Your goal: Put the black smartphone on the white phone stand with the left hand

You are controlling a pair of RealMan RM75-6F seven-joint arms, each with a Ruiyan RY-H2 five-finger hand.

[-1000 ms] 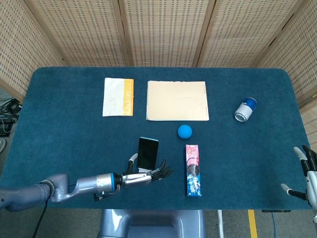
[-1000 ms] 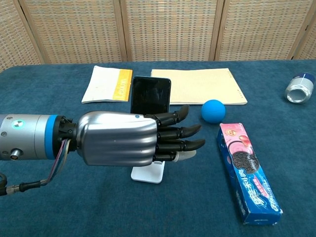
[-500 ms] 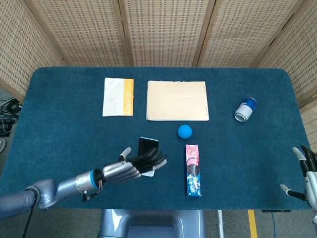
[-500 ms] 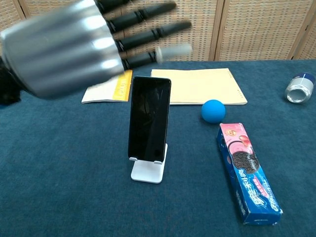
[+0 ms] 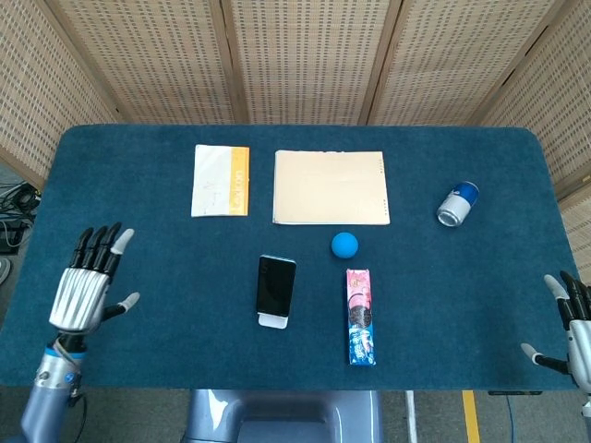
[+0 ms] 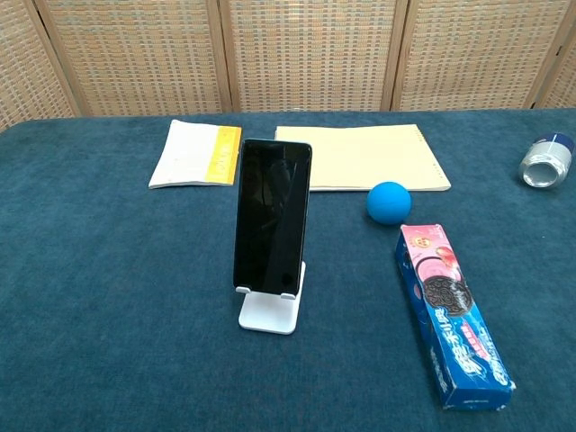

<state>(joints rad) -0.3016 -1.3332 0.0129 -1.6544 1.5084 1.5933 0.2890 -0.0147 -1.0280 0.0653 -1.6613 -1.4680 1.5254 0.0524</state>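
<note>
The black smartphone point(image 5: 276, 284) point(image 6: 272, 217) stands upright on the white phone stand point(image 5: 272, 320) point(image 6: 269, 310) near the table's front middle, leaning back, its lower edge in the stand's lip. My left hand point(image 5: 85, 288) is far off at the front left edge of the table, open, fingers spread and pointing away, holding nothing. At the front right corner, my right hand point(image 5: 572, 329) is open too, partly cut off by the frame. Neither hand shows in the chest view.
A blue ball point(image 5: 344, 244) point(image 6: 389, 202) and a cookie box point(image 5: 360, 315) point(image 6: 453, 314) lie right of the stand. Behind are a tan notebook point(image 5: 331, 187) point(image 6: 360, 157), a white and yellow booklet point(image 5: 221, 180) point(image 6: 195, 153) and a tipped can point(image 5: 457, 204) point(image 6: 545, 161).
My left hand rose from beside the phone and withdrew to the table's front left edge, leaving the chest view. The phone stays on the stand. The right hand barely moved.
</note>
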